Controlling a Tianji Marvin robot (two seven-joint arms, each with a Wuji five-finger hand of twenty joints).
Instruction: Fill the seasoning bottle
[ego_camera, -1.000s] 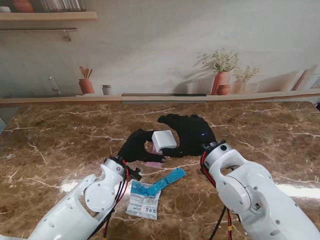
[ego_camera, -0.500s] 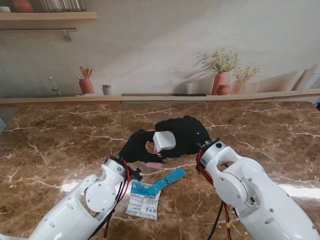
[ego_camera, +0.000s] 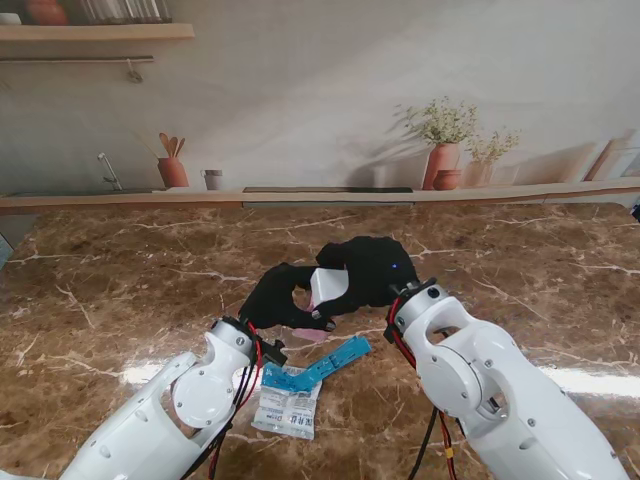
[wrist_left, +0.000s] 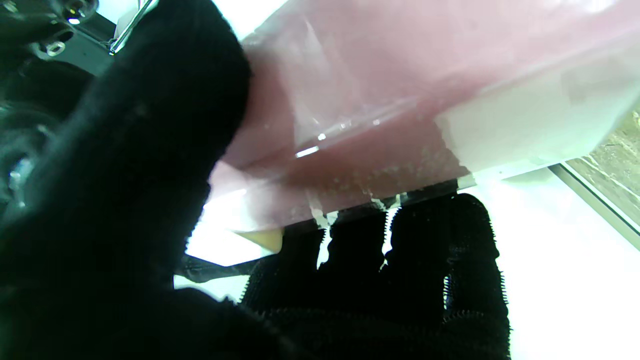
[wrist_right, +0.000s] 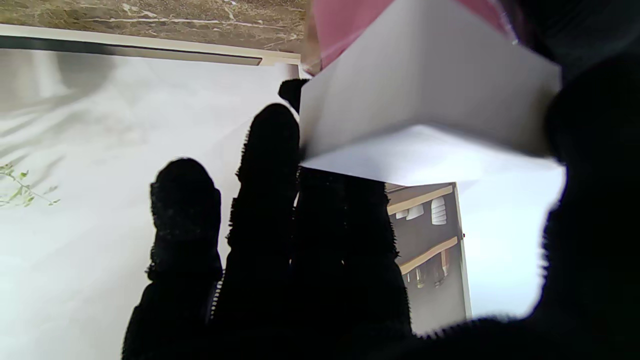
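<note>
The seasoning bottle (wrist_left: 375, 100) has a clear pink body and a square white cap (ego_camera: 328, 287). Both black-gloved hands hold it above the middle of the marble table (ego_camera: 120, 290). My left hand (ego_camera: 278, 298) is shut on the pink body, with its thumb (wrist_left: 150, 150) on one side and its fingers (wrist_left: 425, 250) on the other. My right hand (ego_camera: 372, 270) is shut on the white cap (wrist_right: 425, 100), and pink body (wrist_right: 345, 25) shows just behind the cap. A pink edge of the bottle (ego_camera: 311, 335) shows under the left hand. The bottle's mouth is hidden.
On the table nearer to me, between my forearms, lie a blue strip packet (ego_camera: 332, 361) and a white and blue sachet (ego_camera: 287, 400). A ledge (ego_camera: 320, 195) with pots and plants runs along the far edge of the table.
My right arm has shifted left and a little nearer to me. The white cap has tilted from lying flat to standing more on edge. The left hand has barely moved.
</note>
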